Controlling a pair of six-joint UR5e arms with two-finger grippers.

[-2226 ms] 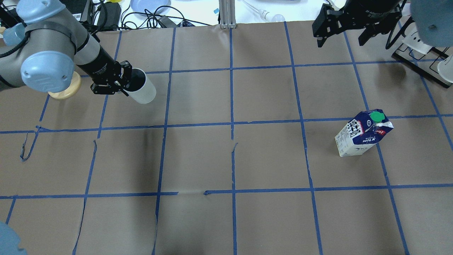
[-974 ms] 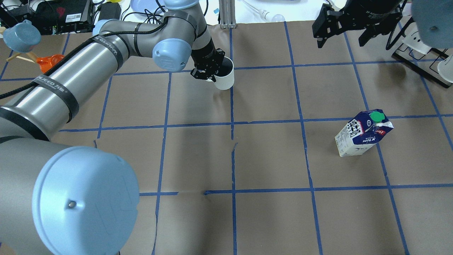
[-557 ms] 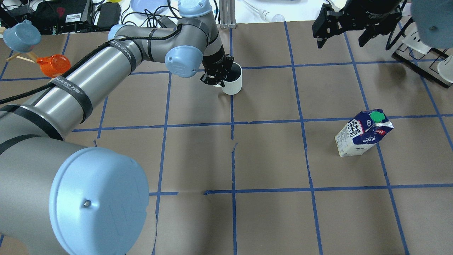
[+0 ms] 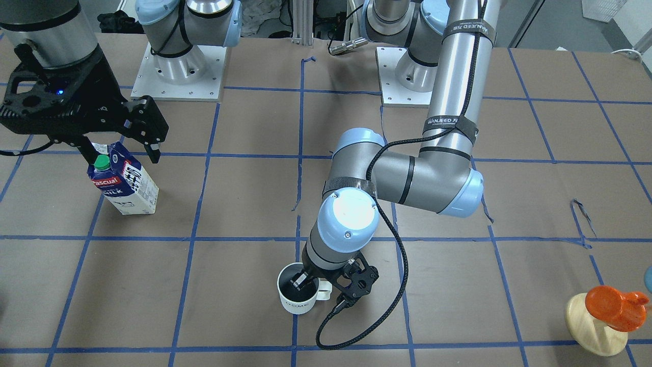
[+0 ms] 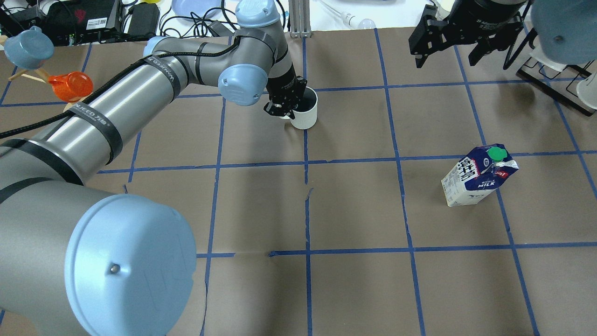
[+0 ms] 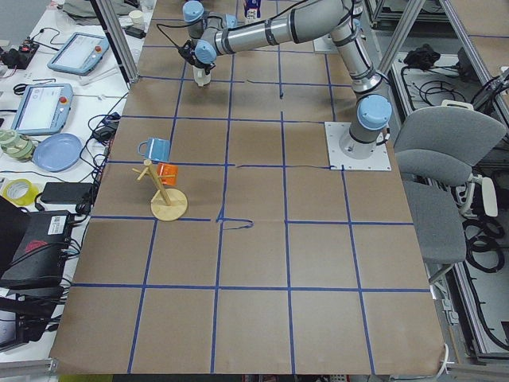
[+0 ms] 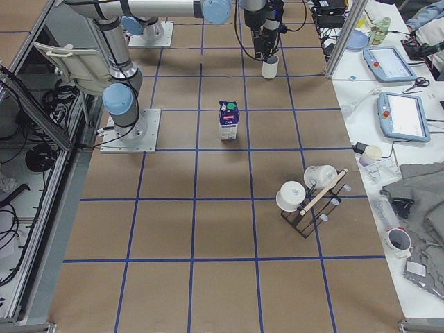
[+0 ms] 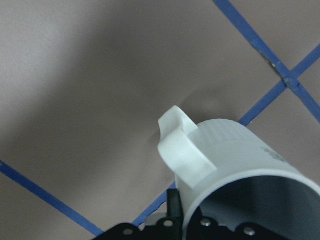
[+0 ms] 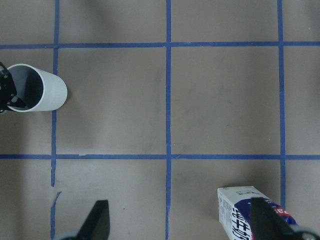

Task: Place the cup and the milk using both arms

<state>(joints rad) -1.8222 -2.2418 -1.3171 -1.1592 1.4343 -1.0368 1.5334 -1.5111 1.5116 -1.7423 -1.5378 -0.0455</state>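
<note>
cup (image 5: 305,111): far centre of tabletop (image 5: 354,210), long axis vertical, mouth up, handle pointing left | left gripper (image 5: 289,101): pinching cup wall beside handle | milk (image 5: 475,179): right, upright, cap up | right gripper (image 5: 447,53): spread, far right

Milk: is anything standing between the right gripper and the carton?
Nothing visible. The right gripper hangs open above the table, and the milk stands upright and alone on bare paper. The cup, gripped at its rim by the left gripper, is well off to the side.
</note>
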